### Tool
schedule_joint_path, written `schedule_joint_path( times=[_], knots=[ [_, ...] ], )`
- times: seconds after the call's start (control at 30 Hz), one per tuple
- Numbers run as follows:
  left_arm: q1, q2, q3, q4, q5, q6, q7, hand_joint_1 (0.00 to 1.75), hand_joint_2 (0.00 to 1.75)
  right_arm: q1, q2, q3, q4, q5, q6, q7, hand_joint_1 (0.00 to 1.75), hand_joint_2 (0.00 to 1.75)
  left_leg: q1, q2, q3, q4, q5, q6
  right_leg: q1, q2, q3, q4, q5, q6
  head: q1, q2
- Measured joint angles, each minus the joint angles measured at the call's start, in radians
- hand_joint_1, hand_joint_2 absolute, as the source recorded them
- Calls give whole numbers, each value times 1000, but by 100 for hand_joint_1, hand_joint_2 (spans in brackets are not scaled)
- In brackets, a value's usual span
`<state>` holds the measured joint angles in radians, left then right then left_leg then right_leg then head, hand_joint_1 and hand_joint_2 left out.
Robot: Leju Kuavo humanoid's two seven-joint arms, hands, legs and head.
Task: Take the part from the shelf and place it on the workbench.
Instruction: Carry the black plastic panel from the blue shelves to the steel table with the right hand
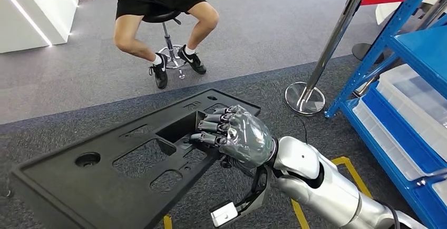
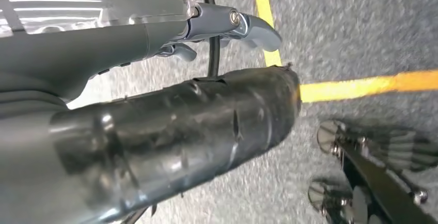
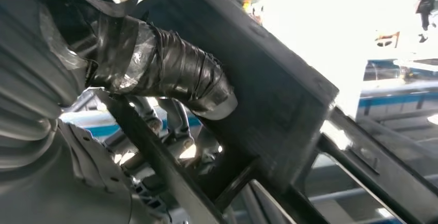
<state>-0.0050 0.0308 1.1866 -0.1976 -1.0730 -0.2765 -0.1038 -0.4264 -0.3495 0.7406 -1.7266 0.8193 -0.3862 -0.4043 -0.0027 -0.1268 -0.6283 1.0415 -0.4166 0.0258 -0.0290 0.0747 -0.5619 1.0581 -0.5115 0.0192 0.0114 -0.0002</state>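
The part is a large flat black plastic panel [image 1: 58, 184] with several cutouts, held low in front of me above the grey carpet. My right hand [image 1: 237, 136] grips its right edge, with the fingers [image 1: 213, 129] curled down into a rectangular cutout. In the right wrist view the black-taped thumb [image 3: 181, 74] presses against the panel's dark underside [image 3: 268, 79]. My left hand [image 2: 165, 126] hangs over the floor with nothing in it, its thumb and a grey finger [image 2: 253, 28] apart.
A blue shelf [image 1: 369, 65] with clear bins [image 1: 416, 102] stands at the right. A chrome barrier post [image 1: 329, 49] with a round base [image 1: 304, 98] is beside it. A person [image 1: 158, 2] sits on a stool [image 1: 171, 44] ahead. Yellow tape [image 1: 348, 163] marks the floor.
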Motion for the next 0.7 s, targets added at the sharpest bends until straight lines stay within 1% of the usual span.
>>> schedule_joint_path(
  times=[0.03, 0.07, 0.1, 0.13, 0.17, 0.2, 0.23, 0.27, 0.3, 0.33, 0.37, 0.4, 0.43, 0.47, 0.5, 0.53, 0.57, 0.6, 0.63, 0.67, 0.7],
  knots=[
    [2, 0, 0, 0, -2, -1, 0, 0, 0, -5, 1, 3, 1, 0, 1, 4, 175, 175, 3, -10, -7, 0, 3, -6, 0, -13, -1, 1, 2, -7, 0, 0],
    [5, 0, 0, 0, -5, -3, 1, 0, 0, -11, 1, 6, 2, 0, 1, 8, 175, 175, 3, -4, -12, 5, 2, -10, 1, -26, 1, -3, 5, -15, 0, 0],
    [6, 0, 0, 0, -7, -4, 1, 0, 0, -17, 1, 7, 2, 0, 2, 11, 175, 175, 3, 16, -22, 23, -9, -15, 1, -39, 3, -7, 9, -22, -2, 0],
    [5, 0, 0, 0, -8, -4, 1, 0, 0, -22, 1, 8, 2, -1, 3, 14, 175, 175, 3, 46, -40, 58, -29, -19, 1, -53, 6, -11, 12, -28, -3, 0],
    [4, -1, 0, 0, -8, -4, 1, 0, 0, -25, 0, 8, 2, -2, 4, 16, 175, 175, 3, 80, -65, 111, -57, -22, 5, -66, 6, -13, 13, -31, -5, 0],
    [1, -2, 0, 0, -8, -4, 1, 0, 0, -26, 0, 8, 2, -3, 5, 17, 175, 175, 6, 101, -97, 175, -86, -25, 9, -80, 5, -14, 13, -33, -6, 0],
    [0, -2, 0, 0, -8, -4, 1, 0, 0, -27, -1, 8, 2, -4, 6, 17, 175, 175, 9, 112, -125, 232, -107, -28, 12, -95, 4, -13, 13, -34, -6, 0],
    [-1, -2, 0, 0, -8, -5, 1, 0, 0, -27, -1, 9, 2, -4, 6, 18, 175, 175, 11, 117, -141, 264, -114, -28, 14, -110, 4, -13, 12, -35, -6, 0],
    [0, -3, 0, 0, -9, -5, 1, 0, 0, -27, -1, 9, 3, -5, 6, 18, 175, 175, 13, 120, -138, 260, -102, -28, 15, -125, 4, -13, 11, -36, -6, 0],
    [1, -4, 0, 0, -9, -5, 1, 0, 0, -28, -1, 9, 2, -6, 6, 18, 175, 175, 13, 127, -113, 216, -75, -26, 16, -138, 6, -13, 9, -35, -6, 0],
    [2, -4, 0, 0, -9, -5, 1, 0, 0, -29, -1, 9, 2, -6, 6, 18, 175, 175, 12, 143, -75, 144, -45, -23, 17, -150, 8, -13, 7, -34, -6, 0],
    [2, -4, 0, 0, -9, -5, 1, 0, 0, -30, -1, 9, 2, -6, 6, 18, 175, 175, 7, 161, -39, 77, -24, -18, 19, -162, 11, -14, 4, -31, -6, 0],
    [1, -4, 0, 0, -9, -5, 0, 0, 0, -32, -1, 9, 2, -6, 6, 18, 175, 175, 1, 177, -12, 27, -12, -13, 20, -171, 13, -15, 2, -27, -6, 0],
    [0, -3, 0, 0, -9, -5, 0, 0, 0, -33, -1, 9, 2, -6, 6, 18, 175, 175, -5, 185, -1, 2, -11, -8, 20, -181, 15, -17, 1, -22, -5, 0],
    [0, -3, 0, 0, -9, -4, 0, 0, 0, -34, -1, 9, 2, -7, 6, 18, 175, 175, -11, 180, -1, -3, -13, -2, 20, -190, 17, -19, 0, -17, -5, 0],
    [1, -2, 0, 0, -9, -4, 0, 0, 0, -35, -1, 9, 2, -7, 6, 18, 175, 175, -13, 168, 2, -9, -10, 4, 19, -200, 21, -23, -1, -10, -5, 0],
    [3, -1, 0, 0, -9, -4, 0, 0, 0, -37, -2, 9, 2, -7, 6, 18, 175, 175, -13, 156, 6, -17, -7, 9, 16, -196, 24, -21, -4, -4, -5, 0],
    [5, 0, 0, 0, -9, -4, 0, 0, 0, -38, -2, 9, 2, -7, 6, 18, 175, 175, -11, 145, 13, -26, -3, 16, 13, -176, 20, -9, -14, 0, -5, 0],
    [5, 0, 0, 0, -9, -4, 1, 0, 0, -38, -2, 9, 2, -8, 6, 18, 175, 175, -8, 136, 19, -35, 1, 23, 12, -147, 8, 21, -32, 3, -5, 0],
    [4, 0, 0, 0, -9, -4, 1, 0, 0, -38, -4, 9, 2, -8, 6, 18, 175, 175, -6, 127, 22, -39, 4, 28, 10, -114, -19, 73, -59, 3, -4, 0],
    [3, 0, 0, 0, -9, -4, 1, 0, 0, -38, -4, 9, 3, -9, 6, 18, 175, 175, -6, 116, 22, -39, 5, 32, 10, -91, -55, 140, -89, 2, -4, 0]
  ],
)
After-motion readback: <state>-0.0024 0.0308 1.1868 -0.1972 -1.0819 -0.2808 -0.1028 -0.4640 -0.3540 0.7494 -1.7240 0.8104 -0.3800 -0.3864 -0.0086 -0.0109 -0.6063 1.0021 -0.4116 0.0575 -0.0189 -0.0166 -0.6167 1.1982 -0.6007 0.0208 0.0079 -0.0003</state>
